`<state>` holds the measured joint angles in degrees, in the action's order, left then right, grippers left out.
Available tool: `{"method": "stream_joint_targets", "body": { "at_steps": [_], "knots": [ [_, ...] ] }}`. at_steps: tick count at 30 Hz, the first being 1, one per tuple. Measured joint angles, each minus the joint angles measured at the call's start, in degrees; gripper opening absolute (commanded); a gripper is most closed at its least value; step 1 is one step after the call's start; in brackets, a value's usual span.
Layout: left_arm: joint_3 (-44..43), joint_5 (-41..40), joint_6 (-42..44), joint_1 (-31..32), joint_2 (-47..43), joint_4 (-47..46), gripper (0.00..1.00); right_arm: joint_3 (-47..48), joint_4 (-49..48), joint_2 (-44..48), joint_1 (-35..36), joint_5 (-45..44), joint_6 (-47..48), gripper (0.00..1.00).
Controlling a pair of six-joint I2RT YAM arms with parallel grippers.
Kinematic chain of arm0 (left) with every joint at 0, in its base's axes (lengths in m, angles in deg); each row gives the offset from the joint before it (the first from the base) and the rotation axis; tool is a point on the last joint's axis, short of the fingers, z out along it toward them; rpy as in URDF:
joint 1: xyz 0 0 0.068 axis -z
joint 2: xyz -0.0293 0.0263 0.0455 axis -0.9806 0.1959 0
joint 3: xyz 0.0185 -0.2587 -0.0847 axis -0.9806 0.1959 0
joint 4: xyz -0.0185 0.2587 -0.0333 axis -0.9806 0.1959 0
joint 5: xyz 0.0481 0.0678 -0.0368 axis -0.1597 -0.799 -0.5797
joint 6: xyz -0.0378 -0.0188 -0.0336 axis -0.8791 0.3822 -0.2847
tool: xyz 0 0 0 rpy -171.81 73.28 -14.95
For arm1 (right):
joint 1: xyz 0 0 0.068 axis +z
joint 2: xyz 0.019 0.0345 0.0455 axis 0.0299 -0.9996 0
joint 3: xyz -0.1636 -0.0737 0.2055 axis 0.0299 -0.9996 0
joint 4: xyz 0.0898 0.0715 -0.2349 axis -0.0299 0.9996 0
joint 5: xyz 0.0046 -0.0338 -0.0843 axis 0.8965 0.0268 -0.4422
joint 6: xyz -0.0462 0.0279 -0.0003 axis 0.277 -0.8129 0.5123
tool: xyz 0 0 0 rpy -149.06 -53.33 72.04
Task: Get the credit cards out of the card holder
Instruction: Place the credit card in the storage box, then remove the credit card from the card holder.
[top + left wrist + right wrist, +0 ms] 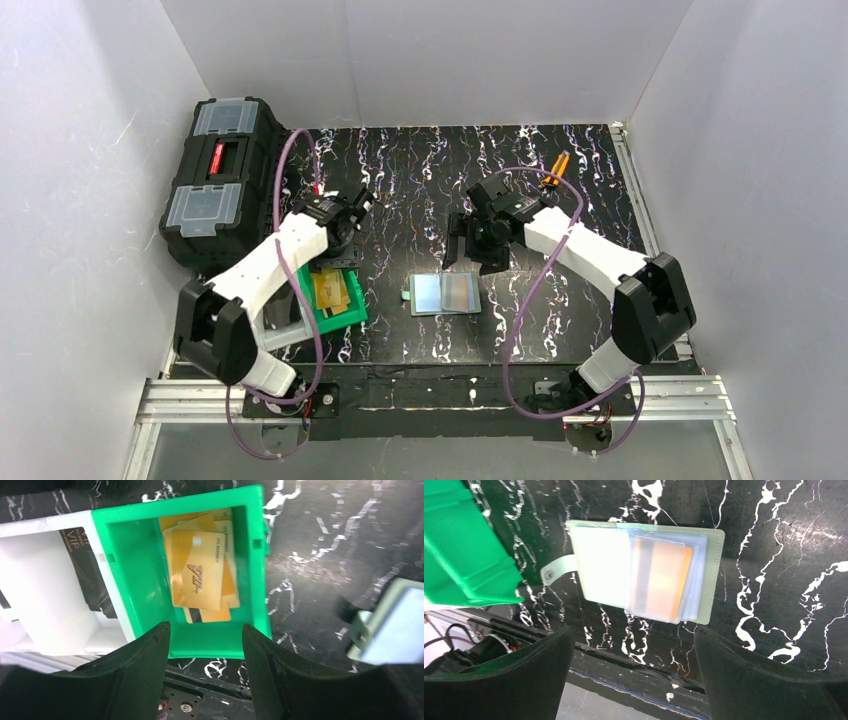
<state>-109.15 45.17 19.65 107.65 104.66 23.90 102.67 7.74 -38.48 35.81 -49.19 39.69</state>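
The card holder lies open on the black mat, pale glossy inside up; it also shows in the right wrist view and at the right edge of the left wrist view. An orange credit card sits in its right pocket panel. Several gold credit cards lie in the green bin, whose wall also shows in the left wrist view. My left gripper is open and empty above the bin. My right gripper is open and empty, just behind the holder.
A black toolbox stands at the back left. A white bin holding a dark card sits left of the green bin. White walls enclose the mat. The table's metal front rail runs along the near edge.
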Motion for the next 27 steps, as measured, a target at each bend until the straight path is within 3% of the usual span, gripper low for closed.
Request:
{"method": "stream_joint_targets", "body": {
  "at_steps": [2, 7, 17, 27],
  "knots": [
    [-0.57, 2.03, 0.59, 0.0, -2.75, -0.24, 0.55, -0.7, -0.15, -1.46, 0.0, 0.28, -0.11, 0.83],
    [-1.01, 10.8, 1.62, -0.02, -9.16, -2.36, 0.53, -1.79, -1.49, -6.05, 0.0, 0.74, -1.11, 0.49],
    [3.1, 28.59, 0.63, 0.28, -10.36, -10.58, 0.44, -1.95, -2.73, -12.17, 1.81, -0.02, -2.93, 0.39],
    [3.91, 34.88, -1.97, 6.19, -3.52, -19.26, 0.3, -1.95, -3.13, -13.51, 2.32, -1.81, -3.41, 0.31]
  ]
}}
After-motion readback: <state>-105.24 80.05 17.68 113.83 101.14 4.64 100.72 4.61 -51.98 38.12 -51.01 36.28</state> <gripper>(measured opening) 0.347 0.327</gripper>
